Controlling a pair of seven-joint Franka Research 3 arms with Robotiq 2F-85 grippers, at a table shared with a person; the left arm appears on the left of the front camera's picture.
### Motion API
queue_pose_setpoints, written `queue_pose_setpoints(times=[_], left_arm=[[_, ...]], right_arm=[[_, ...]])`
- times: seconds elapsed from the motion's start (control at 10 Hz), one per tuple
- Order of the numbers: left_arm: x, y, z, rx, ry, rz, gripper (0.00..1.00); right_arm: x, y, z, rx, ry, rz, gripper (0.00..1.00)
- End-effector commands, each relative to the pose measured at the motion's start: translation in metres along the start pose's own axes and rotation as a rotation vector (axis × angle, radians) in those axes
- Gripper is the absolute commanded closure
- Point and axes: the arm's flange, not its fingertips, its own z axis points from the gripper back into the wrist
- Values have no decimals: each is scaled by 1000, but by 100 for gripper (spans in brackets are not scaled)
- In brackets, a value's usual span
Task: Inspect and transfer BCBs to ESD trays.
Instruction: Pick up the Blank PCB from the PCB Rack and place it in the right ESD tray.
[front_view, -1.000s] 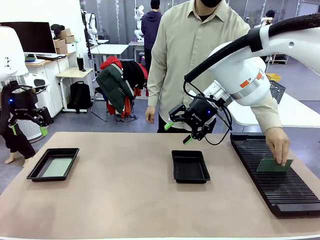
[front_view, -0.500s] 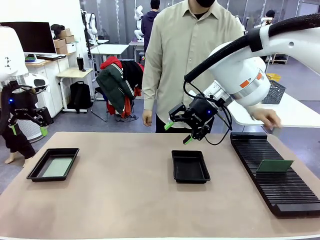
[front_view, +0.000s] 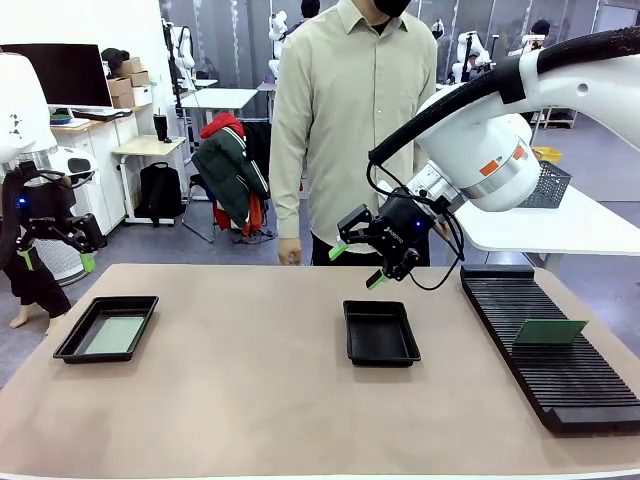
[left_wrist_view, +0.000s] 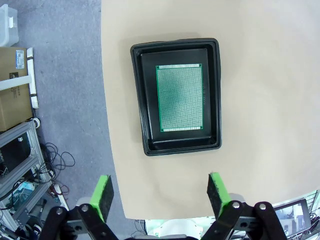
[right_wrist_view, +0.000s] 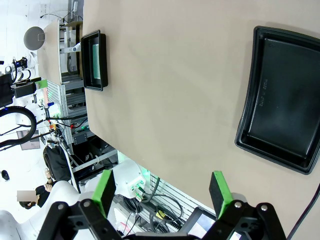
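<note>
Table (front_view: 250, 400): tan-topped, lying under both grippers.
Person (front_view: 350, 120): stands at the far edge, behind the right gripper; one hand (front_view: 290, 252) hangs at the side, off the table.
Slotted rack (front_view: 500, 310): long, black and ribbed, off to the right gripper's outer side, well apart from it.
Empty ESD tray (front_view: 380, 335): just below and slightly nearer than the right gripper; in the right wrist view (right_wrist_view: 287, 110) it sits ahead of one fingertip, floor bare.
Loaded ESD tray (front_view: 70, 345): below the left gripper, centred ahead of its fingers in the left wrist view (left_wrist_view: 137, 100).
Right gripper (front_view: 357, 266): raised above the table, jaws spread wide, nothing between the pads (right_wrist_view: 162, 190).
Left gripper (front_view: 58, 262): high over the table's left end, jaws wide, nothing held (left_wrist_view: 160, 187).
BCB in tray (left_wrist_view: 180, 97): green, flat on the loaded tray's floor, clear of the rim, apart from the left gripper.
BCB on rack (front_view: 549, 332): green, standing tilted in the slots, far from the right gripper.
</note>
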Motion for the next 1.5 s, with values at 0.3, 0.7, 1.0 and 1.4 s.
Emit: queue_pose_setpoints(times=[0.3,0.7,1.0,1.4], left_arm=[[-1,0,-4,0,-5,-4,0],[-1,0,-4,0,-5,-4,0],[-1,0,-4,0,-5,-4,0],[-1,0,-4,0,-5,-4,0]], right_arm=[[-15,-4,40,-65,50,166,0],[-42,-7,143,-176,108,493,0],[-64,-21,227,-264,179,780,0],[-95,-46,314,-360,273,1119,0]])
